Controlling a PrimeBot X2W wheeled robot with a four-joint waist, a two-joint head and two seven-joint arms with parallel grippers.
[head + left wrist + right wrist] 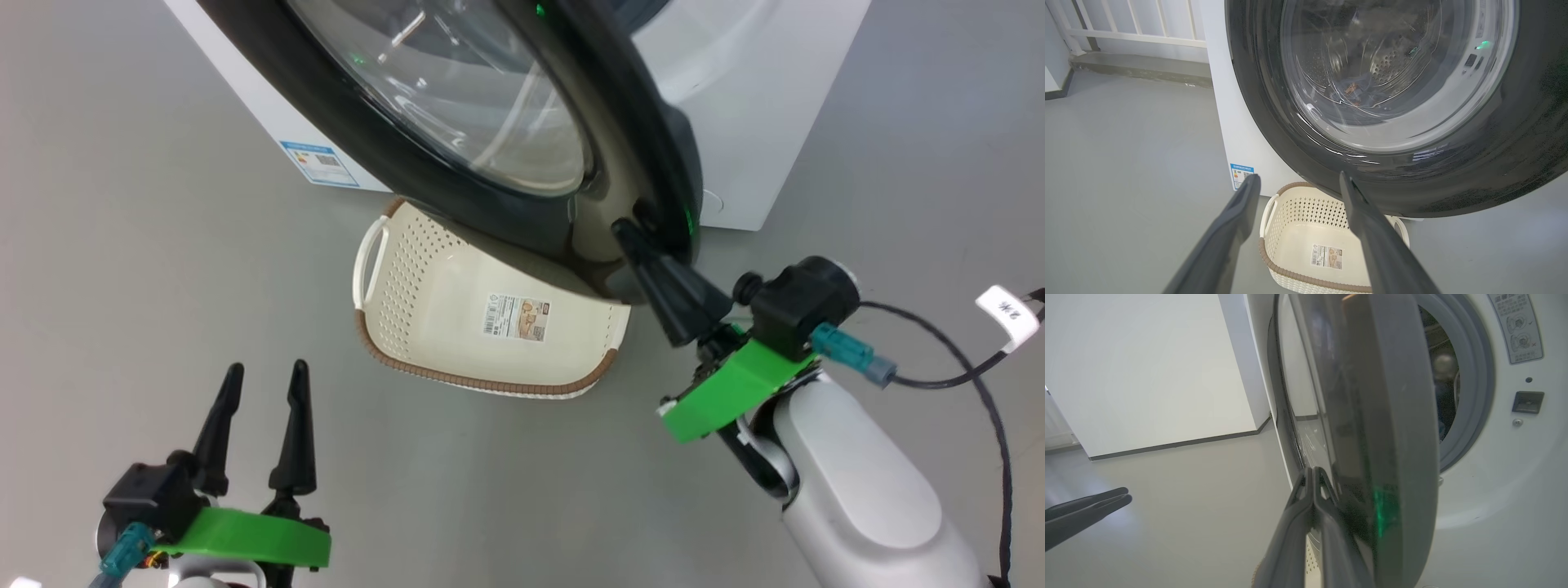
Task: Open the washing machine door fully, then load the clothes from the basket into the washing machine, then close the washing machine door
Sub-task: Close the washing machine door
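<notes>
Head view has the washing machine door [457, 122] swung partway out from the washing machine [735, 106], its black rim and bulging glass turned toward the camera. In the right wrist view the door stands edge-on, and the grey gasket [1474, 396] and the dark drum mouth show to its right. Through the glass in the left wrist view, a bit of blue cloth with an orange-brown patch, the clothes [1351, 92], lies low in the steel drum.

The basket [408, 278] sits on the grey floor [122, 245] right in front of the machine, its far end tucked under the door's lower rim. Its cream base is bare around the label sticker [518, 317].

The right gripper [624, 231] has its two fingers pressed together and holds nothing. Its tips are at the door's lower edge, on the outer face; whether they touch it I cannot tell.

The left gripper [265, 376] hangs low at the left with its fingers spread apart and nothing between them, near the basket but clear of it. A blue energy sticker [320, 163] marks the machine's lower front corner.
</notes>
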